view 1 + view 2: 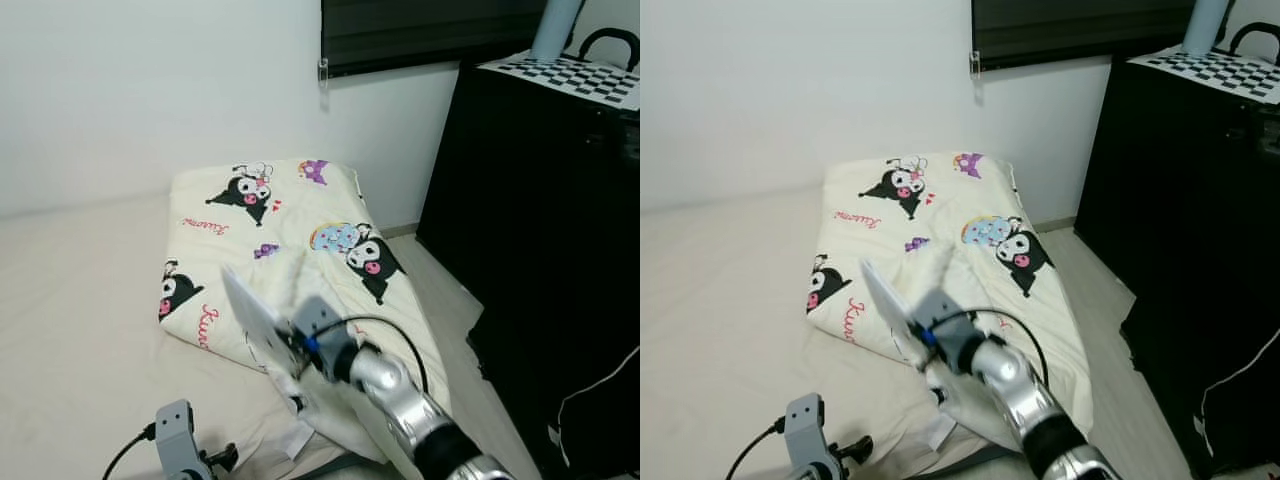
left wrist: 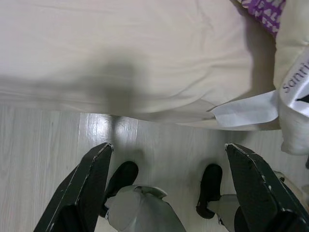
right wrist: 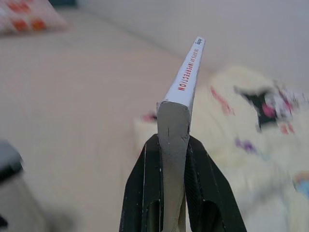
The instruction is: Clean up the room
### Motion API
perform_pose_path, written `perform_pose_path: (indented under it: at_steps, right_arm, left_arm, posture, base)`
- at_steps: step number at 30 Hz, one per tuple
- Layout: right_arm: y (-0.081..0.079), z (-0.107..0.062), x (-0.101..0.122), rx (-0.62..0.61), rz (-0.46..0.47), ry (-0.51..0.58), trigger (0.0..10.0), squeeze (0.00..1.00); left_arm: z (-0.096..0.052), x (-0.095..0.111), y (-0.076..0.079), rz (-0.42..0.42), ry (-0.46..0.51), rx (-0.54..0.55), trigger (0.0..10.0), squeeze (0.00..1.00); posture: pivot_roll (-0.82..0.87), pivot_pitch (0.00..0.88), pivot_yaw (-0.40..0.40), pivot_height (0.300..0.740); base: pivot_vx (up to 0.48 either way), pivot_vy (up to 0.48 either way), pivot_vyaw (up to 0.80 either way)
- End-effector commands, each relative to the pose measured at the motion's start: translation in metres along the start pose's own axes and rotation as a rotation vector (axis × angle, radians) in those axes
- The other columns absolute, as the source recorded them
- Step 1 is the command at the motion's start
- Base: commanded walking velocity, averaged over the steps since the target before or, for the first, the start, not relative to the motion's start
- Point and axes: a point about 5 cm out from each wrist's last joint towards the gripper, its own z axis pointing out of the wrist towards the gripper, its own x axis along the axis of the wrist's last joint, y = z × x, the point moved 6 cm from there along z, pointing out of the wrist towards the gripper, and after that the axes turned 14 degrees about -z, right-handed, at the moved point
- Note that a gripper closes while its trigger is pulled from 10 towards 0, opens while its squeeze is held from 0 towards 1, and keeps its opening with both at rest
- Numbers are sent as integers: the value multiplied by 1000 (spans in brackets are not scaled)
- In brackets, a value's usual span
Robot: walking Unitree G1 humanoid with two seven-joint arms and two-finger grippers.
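Head views: the right gripper (image 1: 290, 352) holds a white book (image 1: 250, 315) above the folded blanket (image 1: 300, 230) on the bed (image 1: 80, 300); motion blurs both, and the fingers are hard to make out. The book slants up toward the robot's left.

Left wrist view: left gripper (image 2: 169, 183) spread wide over the floor (image 2: 43, 140), holding nothing.

Right wrist view: black fingers (image 3: 140, 188) clamp the book's lower end, its spine pointing up and away; the blanket behind is blurred.

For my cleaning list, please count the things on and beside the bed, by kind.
Books: 1, the white book held in the right pincer
Cartoon-print blankets: 1
Black cabinets: 1
Checkered boards: 1
Patterned pillows: 1
Total: 5
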Motion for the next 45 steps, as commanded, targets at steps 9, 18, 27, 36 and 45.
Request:
perform_pose_path:
  at_steps: [9, 18, 27, 36, 45]
  right_arm:
    - [-21, 0, 4, 92, 34, 42, 10000, 0]
    - [-22, -6, -12, 103, 8, -19, 10000, 0]
    - [-25, -9, -17, 114, 3, -38, 10000, 0]
    - [-24, -11, -20, 109, 1, -48, 10000, 0]
    - [-26, -11, -23, 113, 1, -57, 10000, 0]
  left_arm:
    - [-3, 1, -14, 10, -6, 37, 10000, 0]
    - [-3, 2, -13, 45, -12, 24, 10000, 0]
    - [-2, 4, -14, 17, -6, 41, 10000, 0]
    - [-3, 5, -20, -2, 8, 68, 10000, 0]
    - [-3, 5, -17, 21, -2, 46, 10000, 0]
  posture:
    - [-167, 74, 13, 740]
    - [-164, 75, 11, 740]
    - [-167, 79, 9, 740]
    - [-170, 77, 8, 740]
    - [-171, 78, 12, 740]
  base:
    - [0, 0, 572]
    - [0, -213, 568]
    - [0, -263, 569]
    - [0, -362, 569]
    - [0, -103, 570]
